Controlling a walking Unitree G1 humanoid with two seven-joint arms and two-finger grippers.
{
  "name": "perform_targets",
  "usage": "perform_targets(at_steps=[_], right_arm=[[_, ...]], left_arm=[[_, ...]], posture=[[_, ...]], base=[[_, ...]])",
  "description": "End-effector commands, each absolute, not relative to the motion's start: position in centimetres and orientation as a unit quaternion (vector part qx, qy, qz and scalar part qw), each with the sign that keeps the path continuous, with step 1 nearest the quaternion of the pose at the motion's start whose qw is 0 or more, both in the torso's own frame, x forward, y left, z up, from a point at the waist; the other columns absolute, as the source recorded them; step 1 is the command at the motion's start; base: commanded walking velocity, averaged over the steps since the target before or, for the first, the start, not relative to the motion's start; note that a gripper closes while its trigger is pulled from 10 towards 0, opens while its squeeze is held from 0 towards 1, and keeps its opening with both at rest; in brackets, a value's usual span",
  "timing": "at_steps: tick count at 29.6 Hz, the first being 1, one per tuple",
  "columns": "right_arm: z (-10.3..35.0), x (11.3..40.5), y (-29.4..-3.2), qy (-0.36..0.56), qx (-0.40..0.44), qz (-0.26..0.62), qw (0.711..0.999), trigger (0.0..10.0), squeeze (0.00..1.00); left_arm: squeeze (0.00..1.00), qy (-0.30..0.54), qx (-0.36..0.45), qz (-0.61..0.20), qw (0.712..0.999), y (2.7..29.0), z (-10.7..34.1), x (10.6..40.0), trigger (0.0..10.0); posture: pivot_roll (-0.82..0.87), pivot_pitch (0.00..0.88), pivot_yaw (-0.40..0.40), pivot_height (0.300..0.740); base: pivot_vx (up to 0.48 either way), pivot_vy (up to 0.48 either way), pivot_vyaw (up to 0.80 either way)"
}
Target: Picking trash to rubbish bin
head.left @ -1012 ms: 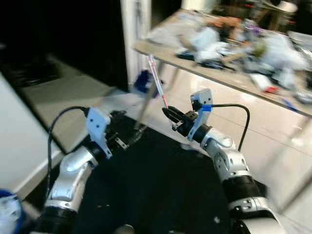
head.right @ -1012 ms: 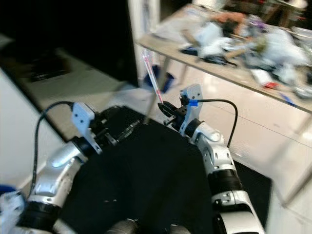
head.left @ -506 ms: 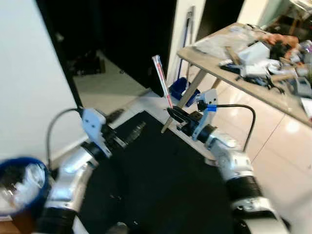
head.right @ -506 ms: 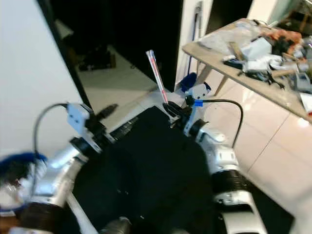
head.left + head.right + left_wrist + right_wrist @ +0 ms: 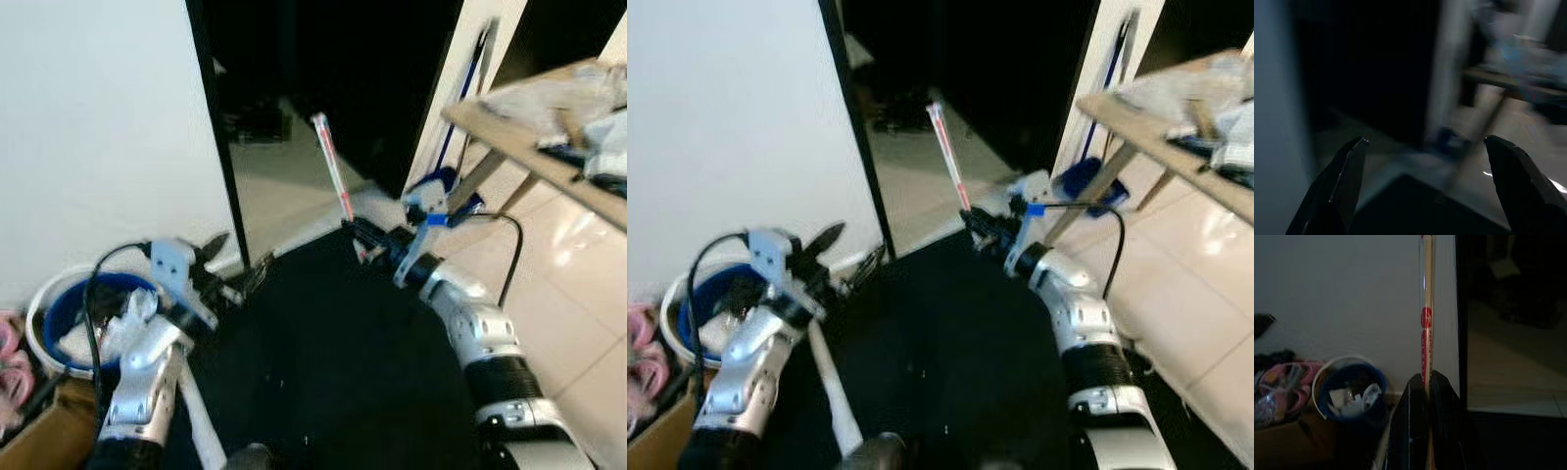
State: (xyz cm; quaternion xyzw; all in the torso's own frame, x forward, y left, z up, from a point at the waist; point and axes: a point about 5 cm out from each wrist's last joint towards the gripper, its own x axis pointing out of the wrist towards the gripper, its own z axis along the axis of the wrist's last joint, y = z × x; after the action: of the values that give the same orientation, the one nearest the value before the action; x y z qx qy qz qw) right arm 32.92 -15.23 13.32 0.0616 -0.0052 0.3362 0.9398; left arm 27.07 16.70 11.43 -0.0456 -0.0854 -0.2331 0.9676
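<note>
The right gripper [image 5: 364,242] is clamped tight on the low end of a long wrapped chopstick packet [image 5: 332,166], which stands nearly upright and leans a little toward the side of the bin [image 5: 61,315]. That bin, white-rimmed with a blue liner, sits against the white wall [image 5: 98,127] and already holds some crumpled paper. The packet is well apart from the bin, off toward the dark doorway [image 5: 323,78] and the cluttered table [image 5: 549,117]. The left gripper [image 5: 227,262] hangs much nearer the bin, its fingers spread wide and holding nothing. By my reckoning the pick-up is done and the carry is partway along: the bin is in sight, but the right arm is not yet over its rim. What is left is to close that gap, bring the packet above the opening and let go.
</note>
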Motion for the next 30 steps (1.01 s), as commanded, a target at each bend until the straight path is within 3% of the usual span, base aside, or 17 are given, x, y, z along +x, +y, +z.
perform_targets(at_steps=[1,7,11,30], right_arm=[[13.3,32.7,-15.3,-0.015,0.064,0.336,0.939,10.0,0.0],[13.2,31.6,-15.2,-0.038,0.095,0.338,0.935,10.0,0.0],[12.5,30.4,-14.9,-0.043,0.116,0.327,0.937,10.0,0.0],[12.7,30.1,-15.1,-0.05,0.12,0.322,0.938,10.0,0.0]], left_arm=[[0.0,-0.08,-0.052,-0.185,0.978,17.3,11.1,26.8,10.0],[0.0,-0.069,-0.086,-0.145,0.983,16.3,10.1,26.2,10.0],[0.0,-0.07,-0.092,-0.112,0.987,17.3,9.9,26.4,10.0],[0.0,-0.068,-0.086,-0.14,0.984,16.4,10.2,26.8,10.0]], posture=[[0.04,0.0,-0.046,0.74],[0.04,0.0,-0.046,0.74],[0.04,0.0,-0.043,0.74],[0.03,0.0,-0.031,0.74]], base=[[0.0,0.0,0.74],[0.0,0.0,0.72],[0.0,0.0,0.68],[0.0,0.0,0.67]])
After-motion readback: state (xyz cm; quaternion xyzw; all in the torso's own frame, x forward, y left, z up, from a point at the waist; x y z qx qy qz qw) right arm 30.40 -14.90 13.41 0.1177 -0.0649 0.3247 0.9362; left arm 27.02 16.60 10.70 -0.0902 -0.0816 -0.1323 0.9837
